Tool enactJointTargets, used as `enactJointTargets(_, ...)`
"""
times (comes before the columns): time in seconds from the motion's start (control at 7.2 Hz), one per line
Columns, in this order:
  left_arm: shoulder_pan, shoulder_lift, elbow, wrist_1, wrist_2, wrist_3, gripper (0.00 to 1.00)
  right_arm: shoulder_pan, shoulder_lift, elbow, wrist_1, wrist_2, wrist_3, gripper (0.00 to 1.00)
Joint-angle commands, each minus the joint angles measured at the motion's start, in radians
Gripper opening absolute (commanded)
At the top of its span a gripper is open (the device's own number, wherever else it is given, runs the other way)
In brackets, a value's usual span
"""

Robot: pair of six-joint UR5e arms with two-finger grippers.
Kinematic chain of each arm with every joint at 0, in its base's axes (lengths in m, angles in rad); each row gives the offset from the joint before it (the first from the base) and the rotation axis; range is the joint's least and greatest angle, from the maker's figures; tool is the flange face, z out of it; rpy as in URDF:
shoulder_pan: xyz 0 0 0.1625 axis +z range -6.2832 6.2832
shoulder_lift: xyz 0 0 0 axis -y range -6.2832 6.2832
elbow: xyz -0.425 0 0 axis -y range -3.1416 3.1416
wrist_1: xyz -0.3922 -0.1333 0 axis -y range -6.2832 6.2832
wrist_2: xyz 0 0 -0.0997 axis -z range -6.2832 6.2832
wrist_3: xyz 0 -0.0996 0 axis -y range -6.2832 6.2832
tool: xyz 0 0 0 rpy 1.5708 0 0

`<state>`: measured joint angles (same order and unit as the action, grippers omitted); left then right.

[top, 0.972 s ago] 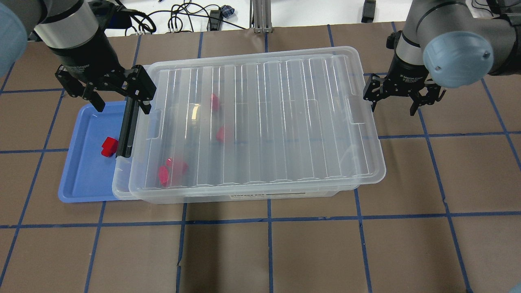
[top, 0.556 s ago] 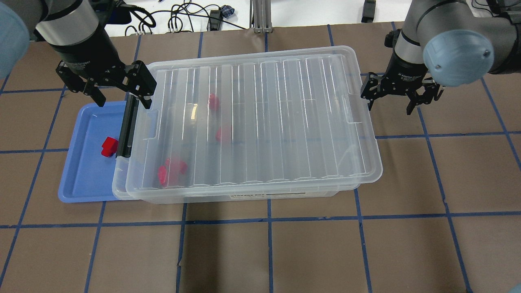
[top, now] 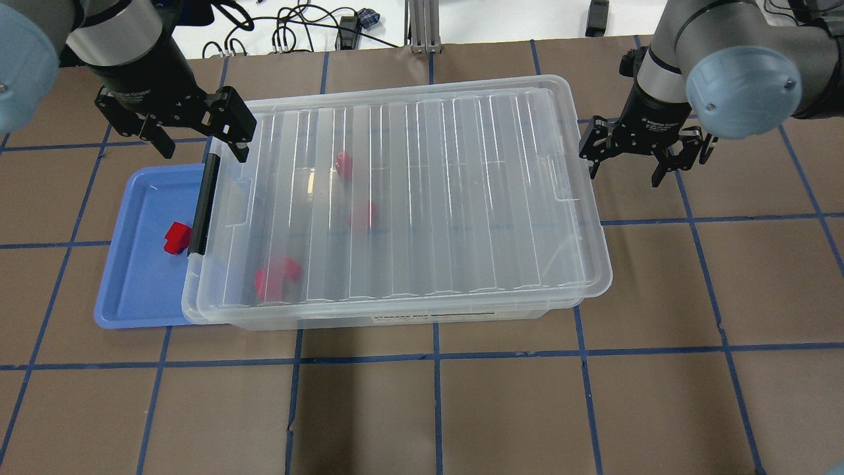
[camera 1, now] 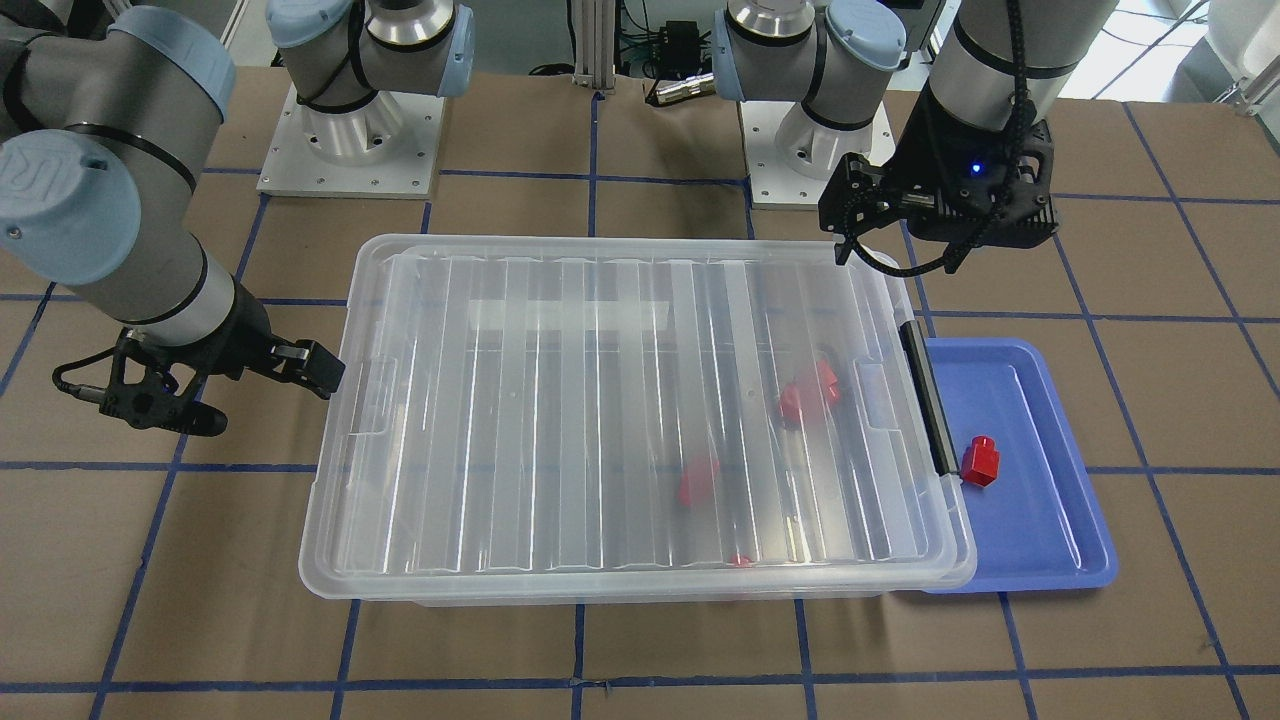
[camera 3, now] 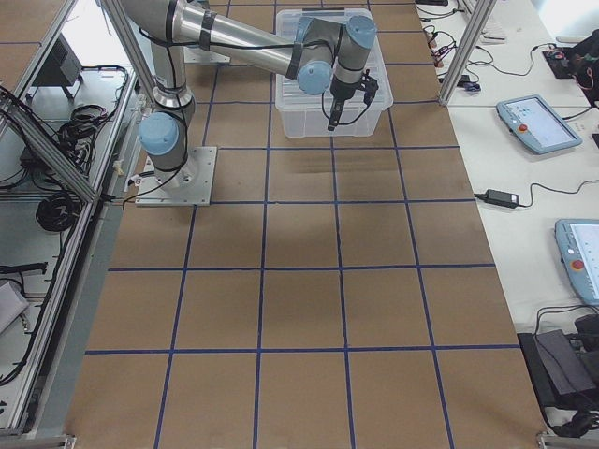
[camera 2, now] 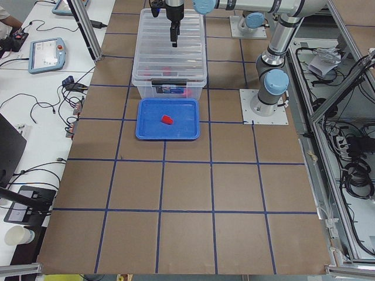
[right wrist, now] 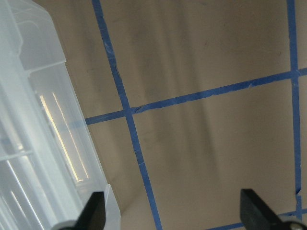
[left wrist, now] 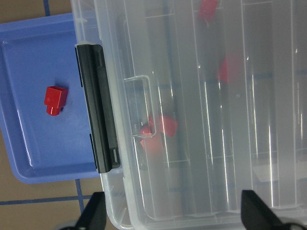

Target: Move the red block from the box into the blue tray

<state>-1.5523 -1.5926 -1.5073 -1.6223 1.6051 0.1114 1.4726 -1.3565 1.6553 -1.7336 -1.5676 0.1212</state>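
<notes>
A red block (top: 177, 237) lies in the blue tray (top: 135, 290), next to the box's black latch (top: 202, 204); it also shows in the front view (camera 1: 981, 460) and the left wrist view (left wrist: 55, 99). The clear box (top: 330, 320) stands beside the tray, its ribbed lid (top: 461, 185) lying on top. Several red blocks (top: 277, 277) show blurred through the lid. My left gripper (top: 201, 142) is open and empty, above the box's far left corner. My right gripper (top: 623, 168) is open and empty, one finger close to the lid's right end.
The tray's right side is tucked under the box's left end. Brown paper with blue tape lines covers the table (top: 435, 409). Cables and an aluminium post (top: 422, 26) lie beyond the far edge.
The lid has slid left over the box. My right gripper has moved left and slightly away with it. My left gripper has moved toward the far edge, off the tray.
</notes>
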Motion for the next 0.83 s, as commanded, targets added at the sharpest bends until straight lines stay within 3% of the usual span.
enactJointTargets(0.0, 0.000, 0.003, 0.001, -0.002, -0.001, -0.007, 1.00, -0.005, -0.028, -0.047, 0.018, -0.002, -0.002, 1.00)
enactJointTargets(0.28, 0.000, 0.003, 0.002, -0.004, -0.002, -0.010, 1.00, -0.012, -0.094, -0.119, 0.146, -0.005, -0.002, 1.00)
enactJointTargets(0.69, 0.000, 0.003, 0.001, -0.005, -0.002, -0.012, 1.00, 0.029, -0.208, -0.120, 0.276, 0.001, 0.000, 1.00)
